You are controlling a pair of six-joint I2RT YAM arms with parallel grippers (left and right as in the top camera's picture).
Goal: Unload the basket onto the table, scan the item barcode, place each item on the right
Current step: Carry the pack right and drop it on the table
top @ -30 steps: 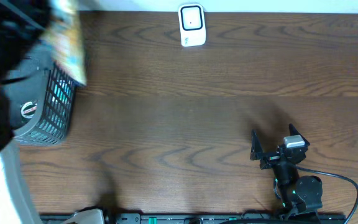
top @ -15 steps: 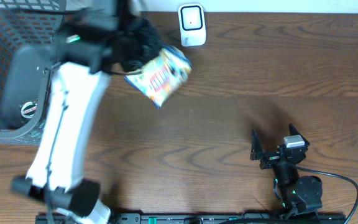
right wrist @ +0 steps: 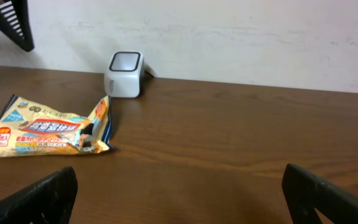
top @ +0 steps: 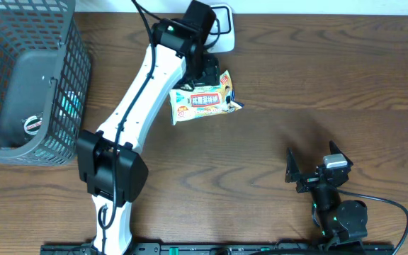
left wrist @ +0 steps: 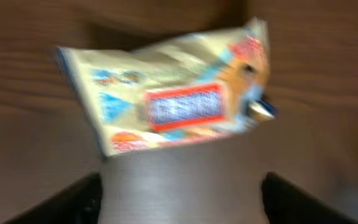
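Note:
The item is a yellow snack packet (top: 204, 105) with a red-framed label, lying flat on the brown table just in front of the white barcode scanner (top: 225, 32). My left gripper (top: 210, 74) hovers over the packet's far edge, partly covering the scanner. In the left wrist view the packet (left wrist: 179, 106) lies beyond the left gripper (left wrist: 182, 196), whose jaws are open with only bare table between them. The right wrist view shows the packet (right wrist: 48, 134) and the scanner (right wrist: 126, 73) to the left. My right gripper (top: 310, 166) rests open near the front right, empty.
A grey wire basket (top: 69, 78) stands at the far left, holding an item with a round white label (top: 32, 125). My left arm stretches diagonally from the front left up to the scanner.
The left arm swung from the basket to the scanner with the packet. Its jaws have opened and the packet now lies on the table. The right arm has not moved.

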